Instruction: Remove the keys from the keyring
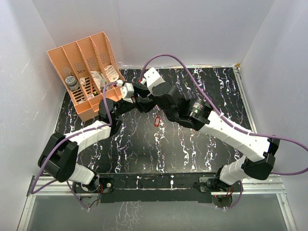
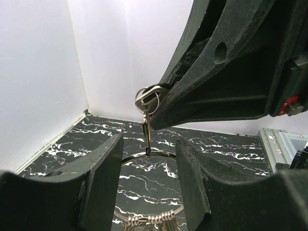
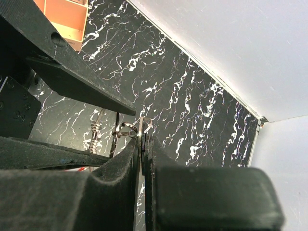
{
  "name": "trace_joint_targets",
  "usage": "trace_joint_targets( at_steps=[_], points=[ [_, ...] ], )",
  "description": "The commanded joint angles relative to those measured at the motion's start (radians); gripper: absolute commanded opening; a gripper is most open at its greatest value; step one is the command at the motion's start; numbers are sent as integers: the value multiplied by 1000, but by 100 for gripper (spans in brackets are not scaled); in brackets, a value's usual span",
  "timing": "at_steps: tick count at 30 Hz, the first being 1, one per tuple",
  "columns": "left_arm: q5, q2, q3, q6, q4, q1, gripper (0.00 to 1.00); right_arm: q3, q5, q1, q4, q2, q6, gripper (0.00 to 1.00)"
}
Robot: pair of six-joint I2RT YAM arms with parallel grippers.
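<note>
My left gripper is part open around the keyring, a thin silvery wire ring with a coiled wrap at its lower edge, which hangs above the table. My right gripper is shut on the head of a silver key that hangs from a small split ring; a small metal clip links that ring to the keyring's top. In the right wrist view the keyring shows edge-on beside the pinched key. In the top view both grippers meet at centre back, left and right. A red key tag hangs from the keyring below them.
An orange slotted organizer with small items stands at the back left, close to the left gripper. White walls enclose the black marbled table on the left, back and right. A metal rail runs along the near edge.
</note>
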Motion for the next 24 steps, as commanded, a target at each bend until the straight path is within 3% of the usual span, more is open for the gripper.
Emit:
trace_joint_targets(
  at_steps=[1,10,17,24],
  points=[
    [21,-17,32,25,43,-3,46,6,17,7,76,-52,8,0],
    [42,-2,35,7,69,-3,45,6,13,11,79,-47,6,0],
    [92,12,56,-1,78,4,35,9,12,15,78,-55,3,0],
    [157,63,82,-99,158,49,31,7,17,18,77,-65,3,0]
  ],
)
